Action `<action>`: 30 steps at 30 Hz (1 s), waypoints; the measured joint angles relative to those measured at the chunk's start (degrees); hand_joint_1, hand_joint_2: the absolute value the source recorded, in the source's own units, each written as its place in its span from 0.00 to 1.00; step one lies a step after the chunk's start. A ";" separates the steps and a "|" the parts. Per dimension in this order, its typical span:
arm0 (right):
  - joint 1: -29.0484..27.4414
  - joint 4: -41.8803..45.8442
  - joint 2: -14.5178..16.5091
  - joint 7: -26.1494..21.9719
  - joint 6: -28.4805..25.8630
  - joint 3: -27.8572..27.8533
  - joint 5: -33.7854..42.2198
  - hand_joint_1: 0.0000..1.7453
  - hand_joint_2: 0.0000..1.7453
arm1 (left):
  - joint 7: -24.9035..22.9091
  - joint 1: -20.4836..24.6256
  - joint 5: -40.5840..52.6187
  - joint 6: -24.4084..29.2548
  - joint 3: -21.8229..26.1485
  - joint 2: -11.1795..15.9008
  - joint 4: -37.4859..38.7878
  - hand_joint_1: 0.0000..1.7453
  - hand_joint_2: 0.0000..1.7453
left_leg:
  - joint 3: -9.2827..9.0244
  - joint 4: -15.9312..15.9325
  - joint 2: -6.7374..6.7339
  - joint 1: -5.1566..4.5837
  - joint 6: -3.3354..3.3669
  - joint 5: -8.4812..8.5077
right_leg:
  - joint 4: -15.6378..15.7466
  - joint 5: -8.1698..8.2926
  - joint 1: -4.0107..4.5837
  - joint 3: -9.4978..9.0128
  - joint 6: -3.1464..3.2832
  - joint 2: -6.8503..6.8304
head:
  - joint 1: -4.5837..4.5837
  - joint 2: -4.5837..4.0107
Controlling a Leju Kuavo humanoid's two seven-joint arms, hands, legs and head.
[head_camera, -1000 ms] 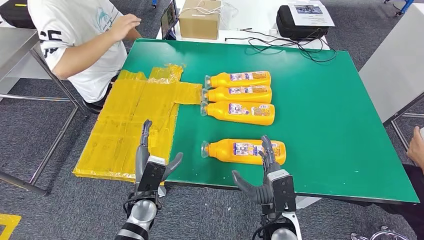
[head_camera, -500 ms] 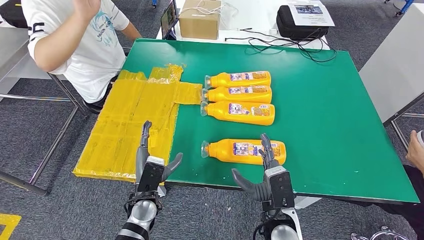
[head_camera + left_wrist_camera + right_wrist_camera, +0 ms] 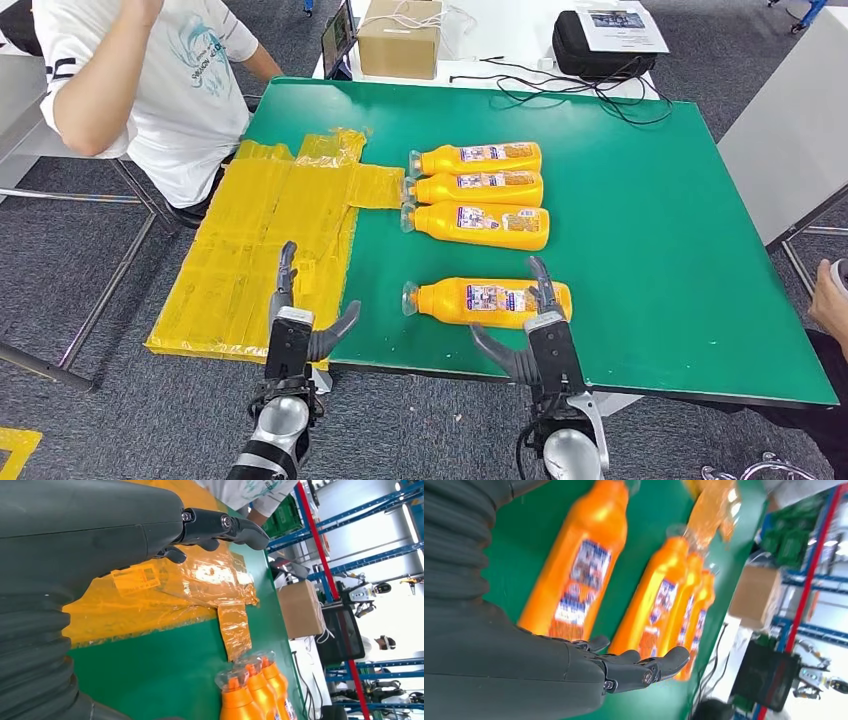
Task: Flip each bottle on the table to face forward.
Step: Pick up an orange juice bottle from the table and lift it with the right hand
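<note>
Several orange bottles lie on their sides on the green table (image 3: 650, 230), caps pointing left. A single bottle (image 3: 480, 301) (image 3: 574, 565) lies nearest me. Three more (image 3: 478, 190) (image 3: 674, 610) lie side by side farther back; their caps (image 3: 247, 690) appear in the left wrist view. My right hand (image 3: 535, 335) (image 3: 624, 667) is open, fingers straight, hovering at the near bottle's base end without touching it. My left hand (image 3: 295, 320) (image 3: 215, 527) is open too, over the near edge of the yellow plastic sheet (image 3: 270, 240) (image 3: 165, 595).
A person in a white shirt (image 3: 150, 80) sits at the table's far left, arm raised. A cardboard box (image 3: 400, 38), a black bag (image 3: 600, 45) and cables (image 3: 570, 90) lie at the far edge. Another person's hand (image 3: 830, 295) is at the right edge.
My right hand has moved slightly forward and right along the near bottle's base end. The left hand shifted a little. The seated person raised their arm.
</note>
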State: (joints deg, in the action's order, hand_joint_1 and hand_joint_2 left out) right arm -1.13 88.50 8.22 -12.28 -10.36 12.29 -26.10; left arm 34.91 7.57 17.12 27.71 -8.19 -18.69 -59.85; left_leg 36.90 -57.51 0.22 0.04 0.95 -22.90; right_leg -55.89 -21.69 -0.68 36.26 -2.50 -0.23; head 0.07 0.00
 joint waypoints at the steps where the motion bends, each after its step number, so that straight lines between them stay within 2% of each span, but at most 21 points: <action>1: 0.65 -0.49 -0.14 0.80 -0.32 -0.15 -1.55 0.00 1.00 | 0.10 0.27 -0.54 -0.32 0.16 0.00 0.42 0.00 1.00 | 0.00 0.00 0.00 0.00 0.00 0.00 | 0.00 0.00 0.00 0.00 0.00 0.00 | 0.00 0.00; 5: 3.49 -3.22 -0.71 3.22 -1.31 -0.50 -6.50 0.00 1.00 | 0.67 1.33 -1.92 -1.57 0.72 0.00 2.21 0.00 1.00 | 0.00 0.00 0.00 0.00 0.00 0.01 | -0.01 0.01 0.00 0.00 -0.01 0.00 | 0.01 0.00; 15: 9.49 -9.09 -1.67 5.04 -3.51 -0.60 -17.15 0.00 1.00 | 1.49 2.90 -1.49 -2.50 0.86 -0.02 3.77 0.00 1.00 | 0.00 -0.01 0.00 0.00 0.00 0.01 | 0.00 0.01 0.00 0.00 -0.01 0.00 | -0.01 0.00; 30: 10.59 -11.31 -2.04 5.26 -4.13 -0.52 -20.19 0.00 1.00 | 1.14 3.08 -1.03 -2.63 0.56 -0.04 3.77 0.00 1.00 | 0.00 -0.01 0.00 0.00 0.00 0.01 | 0.00 0.00 0.00 0.00 -0.01 0.00 | -0.02 0.00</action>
State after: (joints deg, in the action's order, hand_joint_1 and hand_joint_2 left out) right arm 9.46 77.19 6.19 -7.02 -14.49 11.76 -46.29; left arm 36.05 10.64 16.10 25.08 -7.63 -18.73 -56.08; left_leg 36.91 -57.51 0.22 0.04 0.95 -22.89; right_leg -55.90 -21.68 -0.68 36.26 -2.51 -0.23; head 0.05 0.00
